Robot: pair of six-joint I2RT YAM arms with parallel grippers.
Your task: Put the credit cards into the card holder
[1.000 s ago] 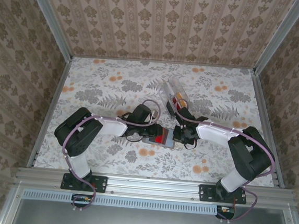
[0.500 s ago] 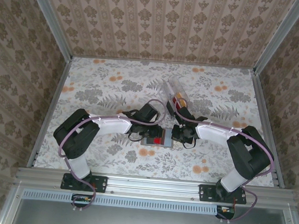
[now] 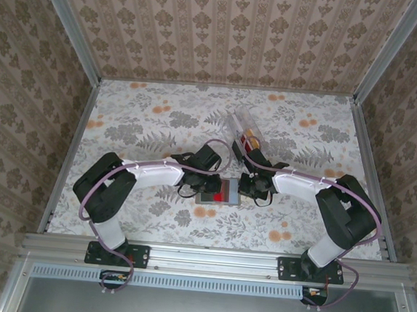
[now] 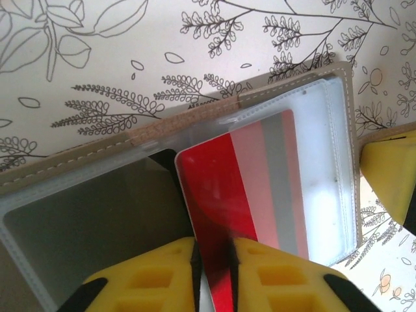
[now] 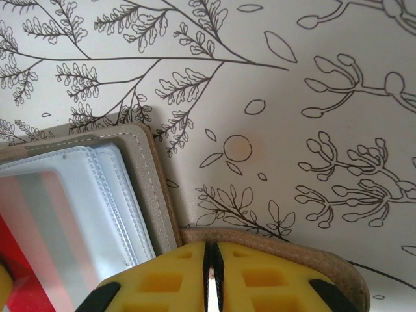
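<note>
- Left gripper (image 4: pixel 213 252) had its yellow fingers closing on the near end of the red card (image 4: pixel 237 185). Still a small gap, the card was right between them.
- Right gripper (image 5: pixel 211 259) had its fingers pressed together, and from its own wrist cam it looked like they were pinching a taupe flap of the card holder (image 5: pixel 153 190), basically pinning it down. Pretty sure on that one, but the flap curls around the fingertips, so not 100%.
- The holder lay open and flat on the flowery table (image 3: pixel 146 121), mid-table between the two grippers, with the clear sleeves facing up.
- The bit that matters: the card's long axis ran straight out from the left fingers across the holder, a touch crooked against the stitched edge. Its striped side seemed to sit under the clear sleeve while the red corner lay on top near the fold. Couldn't tell how deep it really was.
- So the left arm is the one to do the pushing. My guess is it needs to square the card up with the pocket and slide it along that axis while the right holds things steady.
- Clear box (image 3: pixel 241 130) sat farther back with what looked like more cards inside.
</note>
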